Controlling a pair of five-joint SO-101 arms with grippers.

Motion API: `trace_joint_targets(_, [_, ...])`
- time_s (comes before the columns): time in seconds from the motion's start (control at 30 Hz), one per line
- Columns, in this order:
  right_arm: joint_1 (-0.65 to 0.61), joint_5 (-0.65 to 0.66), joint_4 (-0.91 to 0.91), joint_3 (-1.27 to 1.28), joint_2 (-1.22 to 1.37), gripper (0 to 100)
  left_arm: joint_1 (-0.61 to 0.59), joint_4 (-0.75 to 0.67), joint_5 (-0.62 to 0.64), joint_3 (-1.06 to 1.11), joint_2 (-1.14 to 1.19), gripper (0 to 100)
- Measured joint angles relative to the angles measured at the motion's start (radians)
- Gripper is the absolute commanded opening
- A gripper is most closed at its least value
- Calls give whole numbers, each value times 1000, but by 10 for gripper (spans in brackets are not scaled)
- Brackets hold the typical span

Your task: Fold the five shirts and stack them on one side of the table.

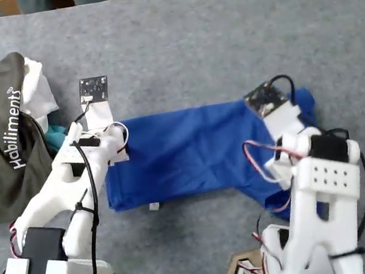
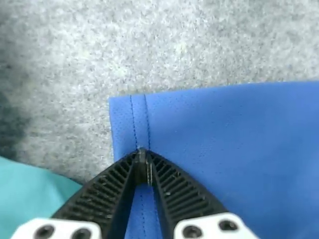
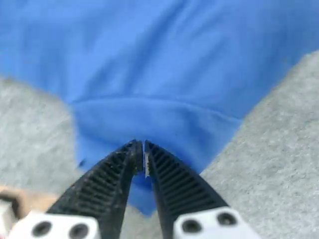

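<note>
A blue shirt (image 1: 192,153) lies spread across the middle of the grey table, partly folded. My left gripper (image 2: 142,155) is shut on its stitched hem beside a corner of the blue shirt (image 2: 214,129); in the high view that arm (image 1: 83,166) stands at the shirt's left edge. My right gripper (image 3: 144,148) is shut on a doubled fold of the blue shirt (image 3: 149,64); its arm (image 1: 303,152) covers the shirt's right end. A heap of other shirts (image 1: 2,138) sits at the table's left: dark olive with white print, with white and teal cloth under it.
Teal cloth (image 2: 30,191) from the heap lies close beside my left gripper. Bare grey table (image 1: 223,40) stretches behind the blue shirt. The two arm bases stand at the front edge.
</note>
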Motion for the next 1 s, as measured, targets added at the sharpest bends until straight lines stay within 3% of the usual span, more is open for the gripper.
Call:
trace_joint_targets(0.13, [81,-5,-144,0,158,14,0,0,0,0,0,29])
trace_joint_targets(0.37, [224,104,-153,3,298,14,0,0,0,0,0,29])
trace_joint_targets(0.73, [387,319,-107,196,157,14,0,0,0,0,0,29])
trace_joint_targets(1.0, [402,344,-97,196,49,14,0,0,0,0,0,29])
